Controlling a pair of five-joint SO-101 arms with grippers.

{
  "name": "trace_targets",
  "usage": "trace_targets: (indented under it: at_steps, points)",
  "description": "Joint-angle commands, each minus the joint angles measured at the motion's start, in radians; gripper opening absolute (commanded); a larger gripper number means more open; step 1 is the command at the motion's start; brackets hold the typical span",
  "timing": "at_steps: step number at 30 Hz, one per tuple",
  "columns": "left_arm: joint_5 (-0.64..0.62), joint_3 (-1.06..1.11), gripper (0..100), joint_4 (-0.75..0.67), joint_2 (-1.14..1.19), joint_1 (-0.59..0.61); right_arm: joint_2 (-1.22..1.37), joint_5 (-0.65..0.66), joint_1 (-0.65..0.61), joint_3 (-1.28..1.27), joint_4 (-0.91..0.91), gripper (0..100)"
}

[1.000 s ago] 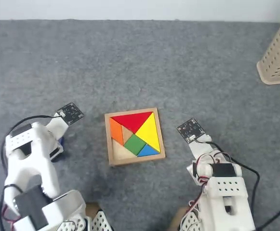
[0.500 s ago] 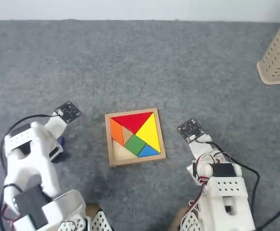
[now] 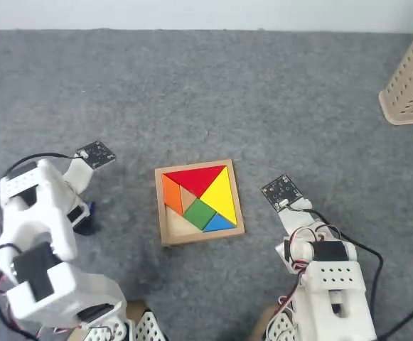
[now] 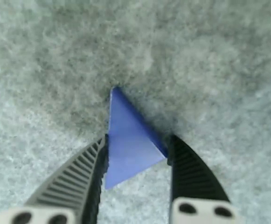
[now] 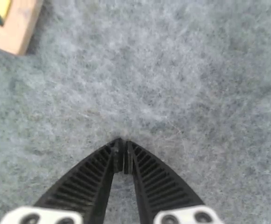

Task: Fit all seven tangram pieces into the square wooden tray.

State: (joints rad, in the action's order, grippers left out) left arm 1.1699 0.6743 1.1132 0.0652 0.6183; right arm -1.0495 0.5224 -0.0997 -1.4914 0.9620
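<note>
The square wooden tray [image 3: 165, 234] lies at the table's middle. In it are a red triangle [image 3: 195, 177], a yellow triangle [image 3: 224, 195], an orange piece [image 3: 170, 193], a green square [image 3: 200, 212] and a small blue triangle [image 3: 219, 223]. Bare wood [image 3: 178, 226] shows in its near left corner. My left gripper [image 4: 136, 140] is left of the tray, low over the carpet. It is shut on a dark blue triangle [image 4: 128, 154], one finger on each side. My right gripper [image 5: 123, 149] is shut on nothing, over carpet to the right of the tray's corner [image 5: 14, 32].
A beige perforated basket [image 3: 412, 78] stands at the far right edge. Grey carpet [image 3: 213, 92] covers the table, with open room behind the tray. The left arm's body [image 3: 35, 213] and the right arm's body [image 3: 327, 270] stand at the near edge.
The left arm has shifted left and back, away from the tray, in the high view. The right arm and the tray's pieces have stayed put.
</note>
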Motion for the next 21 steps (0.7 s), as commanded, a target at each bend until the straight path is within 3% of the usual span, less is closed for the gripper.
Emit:
trace_targets:
  at_steps: [1, 10, 21]
  points:
    - [-0.011, -0.002, 10, -0.012, 0.026, -0.003, -0.024, 0.017, 0.016, 0.005, -0.018, 0.7]
    - [-0.012, -0.002, 6, 0.0, -0.112, -0.008, -0.024, 0.017, 0.015, 0.005, -0.018, 0.7]
    - [-0.012, -0.005, 6, 0.114, -0.304, -0.026, -0.024, 0.017, 0.015, 0.005, -0.018, 0.7]
